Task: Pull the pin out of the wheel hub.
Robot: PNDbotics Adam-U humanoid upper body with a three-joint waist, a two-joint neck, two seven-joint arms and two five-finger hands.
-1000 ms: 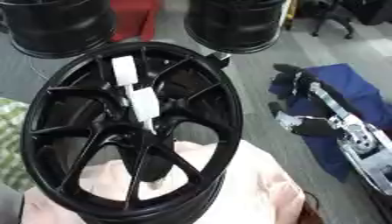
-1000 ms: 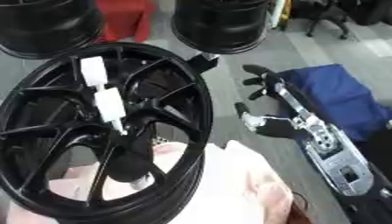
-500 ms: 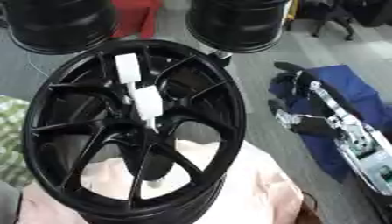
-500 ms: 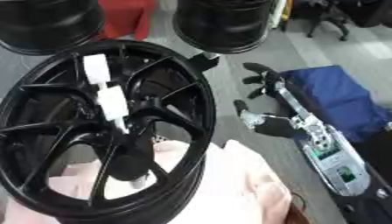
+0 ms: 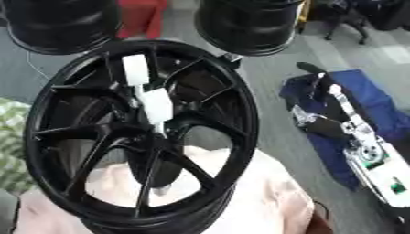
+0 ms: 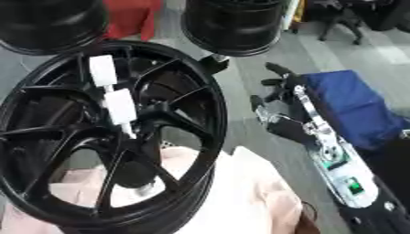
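The black wheel hub stands tilted on pale pink cloth, its face toward the camera, so the white pin sticking from its centre is reachable. Well apart to the pin's right, the right hand hovers over blue fabric, fingers spread, holding nothing.

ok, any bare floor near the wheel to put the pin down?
Grey floor between the wheel and the blue cloth, though the right hand hangs over it. Crowded behind: two more rims; pink cloth in front.
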